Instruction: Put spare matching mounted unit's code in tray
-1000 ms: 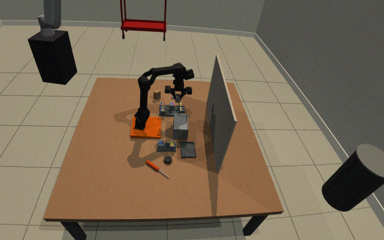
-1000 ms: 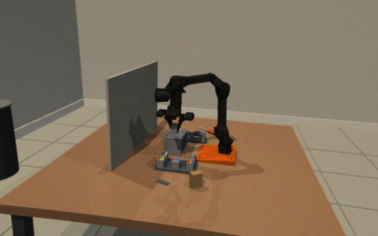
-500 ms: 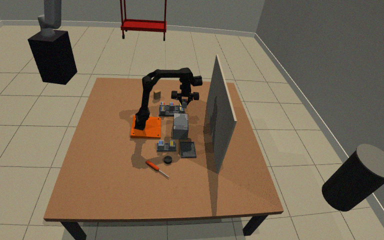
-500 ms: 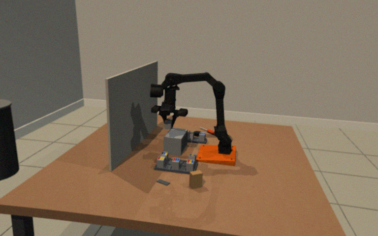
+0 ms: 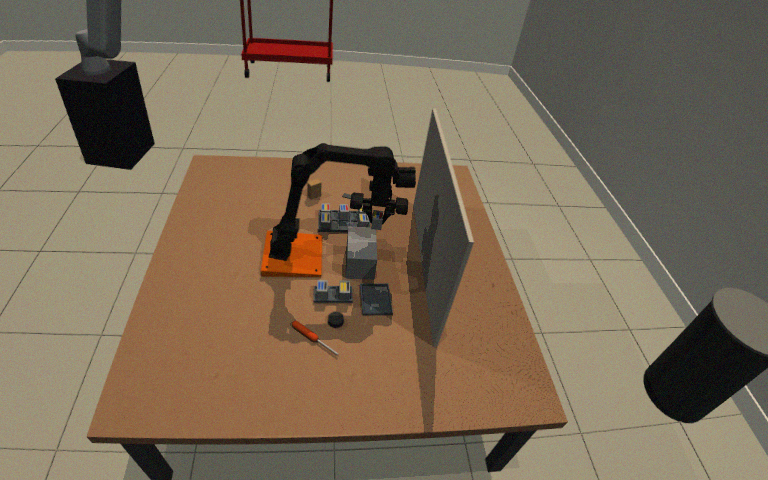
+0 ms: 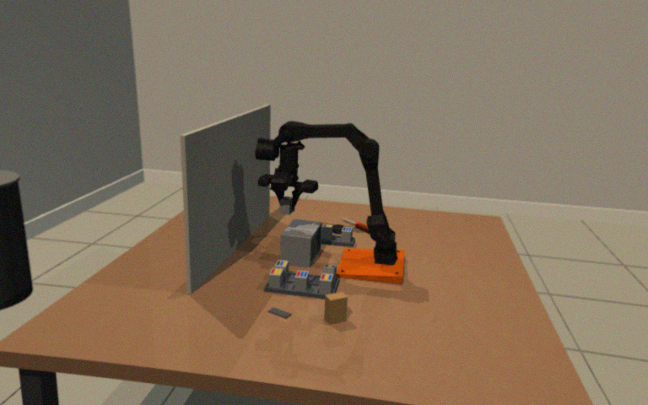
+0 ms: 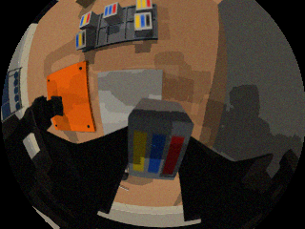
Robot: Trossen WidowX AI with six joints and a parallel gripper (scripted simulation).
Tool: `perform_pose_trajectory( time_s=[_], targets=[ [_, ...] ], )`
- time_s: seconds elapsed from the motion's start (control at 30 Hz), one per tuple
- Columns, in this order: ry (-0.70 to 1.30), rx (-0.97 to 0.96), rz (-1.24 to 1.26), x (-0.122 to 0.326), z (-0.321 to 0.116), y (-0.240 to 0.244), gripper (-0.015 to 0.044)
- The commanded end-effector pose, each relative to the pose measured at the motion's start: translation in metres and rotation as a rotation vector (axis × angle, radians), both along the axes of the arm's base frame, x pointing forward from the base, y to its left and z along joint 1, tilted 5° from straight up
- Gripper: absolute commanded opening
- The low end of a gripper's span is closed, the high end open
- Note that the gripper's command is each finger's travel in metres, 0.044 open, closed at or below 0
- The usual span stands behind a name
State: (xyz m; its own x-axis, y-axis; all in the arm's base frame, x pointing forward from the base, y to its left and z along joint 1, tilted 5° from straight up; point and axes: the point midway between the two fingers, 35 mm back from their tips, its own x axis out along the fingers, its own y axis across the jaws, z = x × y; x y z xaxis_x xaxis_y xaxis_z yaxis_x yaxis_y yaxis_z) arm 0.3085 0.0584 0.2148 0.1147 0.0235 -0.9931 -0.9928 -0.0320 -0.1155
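We see yellow, blue + red stripes on the grey block (image 5: 376,220) (image 6: 286,205) (image 7: 158,143); plain grey box (image 5: 361,254) (image 6: 299,242) (image 7: 129,91); brown surface (image 5: 226,367) (image 6: 454,334) (image 7: 191,52); orange base plate (image 5: 308,254) (image 6: 355,267) (image 7: 76,95); dk tray (image 5: 376,300); screwdriver (image 5: 305,331) (image 6: 361,226) w/ orange hdl; tan block (image 5: 314,189) (image 6: 336,308); grey panel (image 5: 444,237) (image 6: 219,205) (image 7: 262,72).

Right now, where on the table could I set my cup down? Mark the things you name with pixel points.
Bare wood runs left of the orange base (image 5: 310,266) (image 6: 371,274) (image 7: 71,107) and nearest the top camera, past the screwdriver (image 5: 305,331). It's crowded around the grey block (image 5: 361,257) (image 6: 299,243) (image 7: 114,91).
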Motion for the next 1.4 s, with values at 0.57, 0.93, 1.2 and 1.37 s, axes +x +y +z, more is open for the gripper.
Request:
perform_pose_trajectory(
  time_s=[0.57,0.93,1.2,1.37],
  targets=[
    [-0.003,0.001,0.07,0.033,0.001,-0.108,0.0],
    [0.003,-0.02,0.141,0.034,-0.001,-0.175,0.0],
    [0.007,-0.026,0.156,0.033,-0.001,-0.191,0.0],
    [0.006,-0.026,0.156,0.034,-0.004,-0.192,0.0]
  ],
)
